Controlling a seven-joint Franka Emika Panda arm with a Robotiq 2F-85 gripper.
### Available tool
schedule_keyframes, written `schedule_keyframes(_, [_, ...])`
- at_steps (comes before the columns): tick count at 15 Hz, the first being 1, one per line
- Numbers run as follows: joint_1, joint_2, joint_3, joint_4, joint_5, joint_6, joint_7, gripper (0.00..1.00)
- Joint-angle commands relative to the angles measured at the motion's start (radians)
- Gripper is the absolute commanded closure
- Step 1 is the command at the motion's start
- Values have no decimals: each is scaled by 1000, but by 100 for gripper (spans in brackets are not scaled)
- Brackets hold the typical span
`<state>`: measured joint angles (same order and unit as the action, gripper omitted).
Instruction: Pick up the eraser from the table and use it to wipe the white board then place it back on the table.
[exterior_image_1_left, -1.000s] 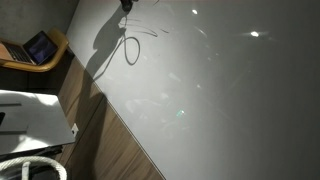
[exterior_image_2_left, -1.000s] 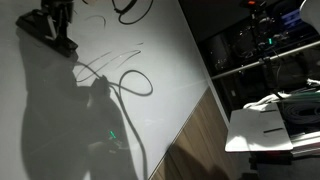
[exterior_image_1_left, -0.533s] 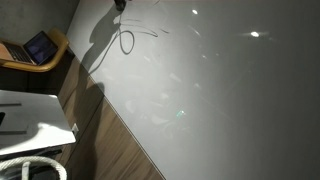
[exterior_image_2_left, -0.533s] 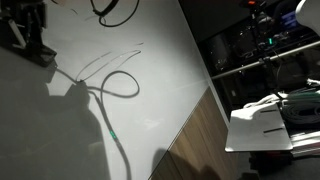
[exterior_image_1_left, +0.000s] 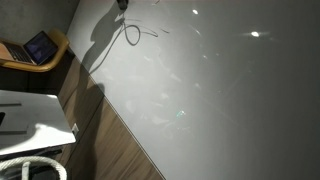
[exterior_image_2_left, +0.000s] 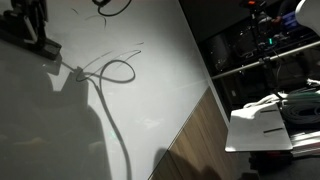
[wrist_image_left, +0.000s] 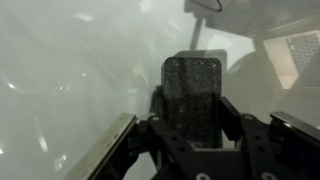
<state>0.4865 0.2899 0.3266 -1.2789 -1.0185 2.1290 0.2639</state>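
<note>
The white board (exterior_image_1_left: 210, 90) fills most of both exterior views (exterior_image_2_left: 90, 120) and carries faint pen scribbles (exterior_image_2_left: 112, 58). My gripper (wrist_image_left: 193, 112) is shut on the eraser (wrist_image_left: 192, 75), a dark oblong block that stands up between the fingers with its far end toward the board. In an exterior view the gripper (exterior_image_2_left: 32, 22) is at the upper left with the eraser (exterior_image_2_left: 46, 46) against the board. In an exterior view only the gripper's tip (exterior_image_1_left: 122, 5) shows at the top edge. The white table (exterior_image_1_left: 28, 115) lies beside the board and also shows in an exterior view (exterior_image_2_left: 258, 130).
A cable loop (exterior_image_2_left: 115, 72) hangs from the arm over the board, also seen in an exterior view (exterior_image_1_left: 131, 35). A brown wood-grain strip (exterior_image_1_left: 110, 140) edges the board. A tan curved seat (exterior_image_1_left: 52, 42) holds a small screen. Dark shelves with equipment (exterior_image_2_left: 260, 50) stand behind.
The gripper with the eraser has slid across the board toward the left of an exterior view. The cable loop and its shadow have followed it left.
</note>
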Motion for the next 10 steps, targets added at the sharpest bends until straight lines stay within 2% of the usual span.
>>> schedule_keyframes(1, [-71, -65, -63, -37, -68, 53, -19, 71])
schedule_keyframes(10, [-179, -342, -152, -270, -28, 44, 69, 71])
